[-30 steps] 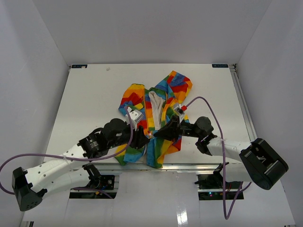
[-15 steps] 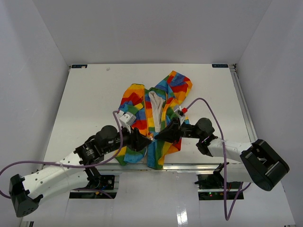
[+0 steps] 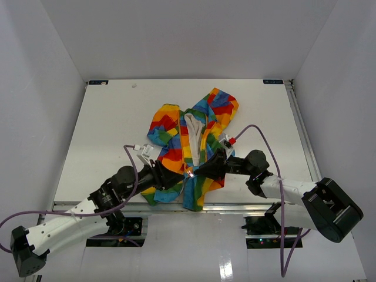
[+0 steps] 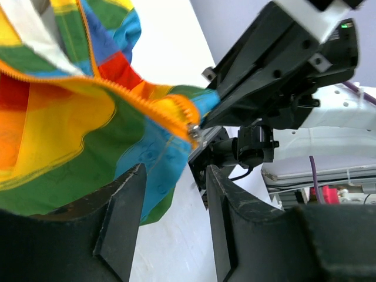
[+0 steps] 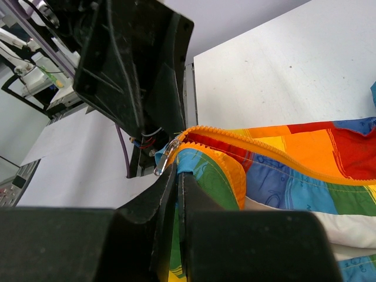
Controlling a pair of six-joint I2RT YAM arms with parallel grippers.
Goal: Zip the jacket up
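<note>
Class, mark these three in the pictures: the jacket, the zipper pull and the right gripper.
jacket (image 3: 222, 109), top external view, on a red patch at its far end.
zipper pull (image 5: 166, 157), right wrist view, on the silver tab.
right gripper (image 5: 177, 176), right wrist view, between its closed fingertips.

1. Looks like a robotics lab rig, not a home.
2. Plain white walls (image 3: 194, 35) box in the white table (image 3: 111, 111), out past the left gripper (image 3: 176, 176) and right gripper (image 3: 198, 170).
3. Purple cable (image 3: 265, 134) and metal rail (image 3: 235, 207) behind them.
</note>
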